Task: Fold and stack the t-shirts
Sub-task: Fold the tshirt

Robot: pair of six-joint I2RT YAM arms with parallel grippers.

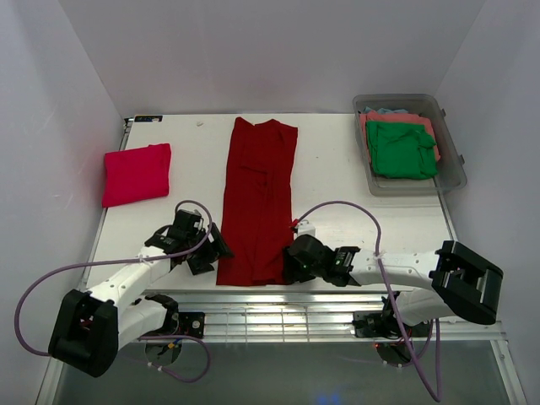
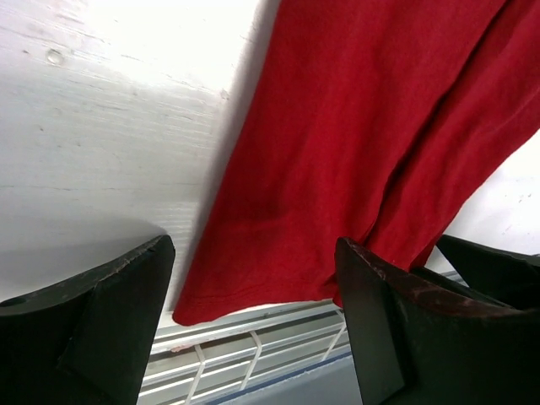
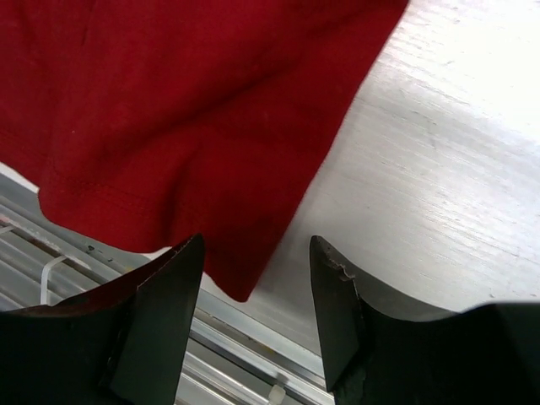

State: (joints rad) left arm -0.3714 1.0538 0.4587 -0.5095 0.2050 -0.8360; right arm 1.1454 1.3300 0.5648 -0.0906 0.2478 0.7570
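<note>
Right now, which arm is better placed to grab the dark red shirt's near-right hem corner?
Right. The right gripper, open, has that corner of the dark red shirt between its fingers; the left gripper sits at the opposite near corner.

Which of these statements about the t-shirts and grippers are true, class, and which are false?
1. The dark red t-shirt lies as a long strip mid-table. True.
2. The folded pinkish-red t-shirt sits inside the tub. False: it lies on the table's left side, while the clear grey plastic tub stands at the right.
3. A green t-shirt lies on top in the tub. True.
4. Both grippers are shut on the dark red t-shirt. False: the left gripper and right gripper are open at its near corners.
</note>
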